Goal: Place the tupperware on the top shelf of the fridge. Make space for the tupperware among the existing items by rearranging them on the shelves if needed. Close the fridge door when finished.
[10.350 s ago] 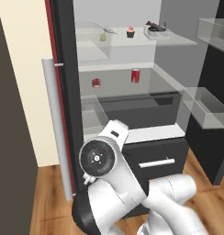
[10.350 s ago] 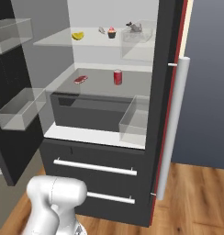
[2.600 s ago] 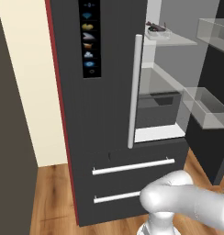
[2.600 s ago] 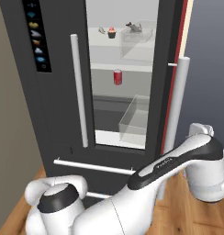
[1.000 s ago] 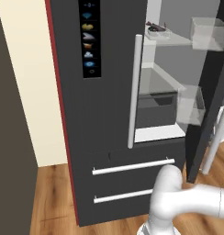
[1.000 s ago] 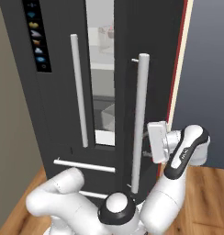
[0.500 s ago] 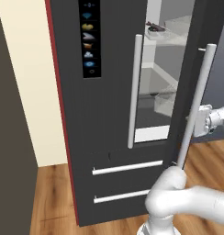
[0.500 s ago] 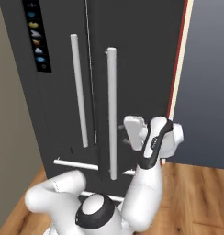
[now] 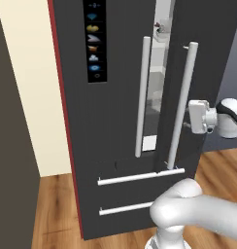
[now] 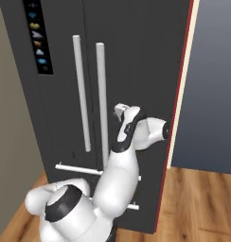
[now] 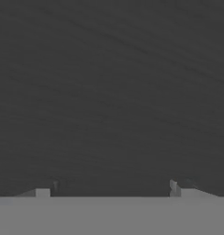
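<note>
Left base view, left to right: a cream wall panel (image 9: 28, 87) is seen at the far left, then the fridge (image 9: 115, 97) with its red side edge. A strip of coloured icons (image 9: 94, 41) is set high on the left door. The left door's bar handle (image 9: 142, 97) stands upright, and just right of it a narrow gap (image 9: 157, 73) is left between the two doors. Through that gap a pale interior is seen, with something small on the top shelf (image 9: 161, 30); whether it is the tupperware cannot be told. The right door's handle (image 9: 181, 107) is tilted slightly, so the right door is nearly shut but not flush. The hand (image 9: 200, 116) is held against the right door's face, just right of that handle. Two drawers (image 9: 140, 192) with horizontal bars are seen below, over a wood floor (image 9: 52, 214).

Right base view: the gap is not seen from this side; the two handles stand close together and near parallel.

Hand view: dark door surface is seen close up, with both fingertips (image 11: 174, 187) far apart, so the hand is spread wide and nothing is held.
</note>
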Available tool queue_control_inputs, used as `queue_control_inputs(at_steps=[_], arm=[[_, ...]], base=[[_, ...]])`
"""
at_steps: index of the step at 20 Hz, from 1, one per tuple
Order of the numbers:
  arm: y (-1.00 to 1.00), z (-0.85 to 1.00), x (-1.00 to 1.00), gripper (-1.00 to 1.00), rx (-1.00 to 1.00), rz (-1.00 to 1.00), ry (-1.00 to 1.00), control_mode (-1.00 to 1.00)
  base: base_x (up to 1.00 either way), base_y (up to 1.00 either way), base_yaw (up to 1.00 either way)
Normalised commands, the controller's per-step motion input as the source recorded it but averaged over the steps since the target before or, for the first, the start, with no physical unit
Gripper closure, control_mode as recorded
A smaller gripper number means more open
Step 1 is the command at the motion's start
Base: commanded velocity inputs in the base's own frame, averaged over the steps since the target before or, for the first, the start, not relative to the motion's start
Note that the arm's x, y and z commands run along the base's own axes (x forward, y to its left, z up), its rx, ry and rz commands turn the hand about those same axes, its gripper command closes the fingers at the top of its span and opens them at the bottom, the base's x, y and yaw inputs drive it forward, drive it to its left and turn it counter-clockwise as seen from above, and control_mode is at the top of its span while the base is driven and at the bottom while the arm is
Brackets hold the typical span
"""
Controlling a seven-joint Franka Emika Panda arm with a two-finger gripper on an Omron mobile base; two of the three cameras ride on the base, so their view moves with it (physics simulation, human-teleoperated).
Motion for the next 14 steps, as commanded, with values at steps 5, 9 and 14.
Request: queue_control_inputs(at_steps=[5, 9, 14], arm=[[0.0, 0.56, 0.6, -1.0, -0.04, -0.3, 0.03, -1.0], [0.01, 0.07, 0.79, -1.0, -0.05, -0.31, 0.0, -1.0], [0.16, -0.05, 0.99, -1.0, -0.06, -0.31, 0.0, -1.0]], base=[[0.0, 0.0, 0.0], [0.0, 0.0, 0.0], [0.0, 0.0, 0.0]])
